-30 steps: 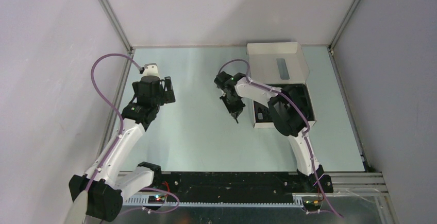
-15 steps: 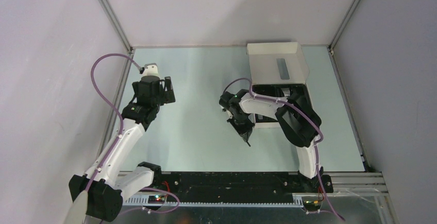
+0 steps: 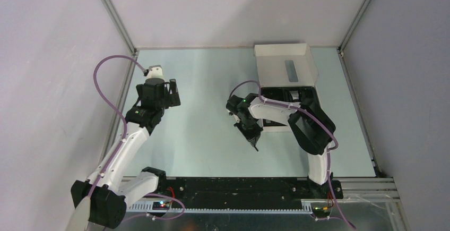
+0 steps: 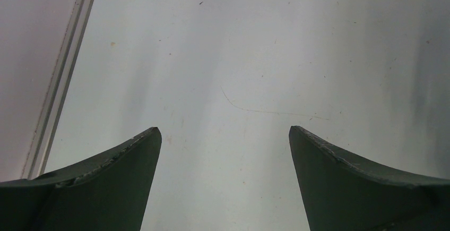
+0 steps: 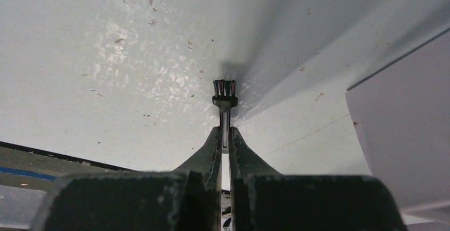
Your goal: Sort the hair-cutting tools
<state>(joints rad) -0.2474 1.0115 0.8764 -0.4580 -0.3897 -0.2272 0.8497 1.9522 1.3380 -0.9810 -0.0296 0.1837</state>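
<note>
Above the table (image 5: 106, 56), right gripper (image 5: 225, 134) pinches stick-brush (image 5: 225, 101) lengthwise, bristles toward table.

Two arms stand at one desk (image 3: 201, 135): one left arm (image 3: 124, 146) and one right arm (image 3: 313, 130). Each ends in one hand, so two in all: the left hand (image 3: 171, 94) and the right hand (image 3: 253, 140). Each hand has two fingers (image 4: 106, 172), four altogether. One brush (image 5: 225, 95) shows, with one tuft of bristles. There is one white box (image 3: 284, 63); the dark items inside it are too hidden to count. Two purple cables (image 3: 101, 77), one per arm.
</note>
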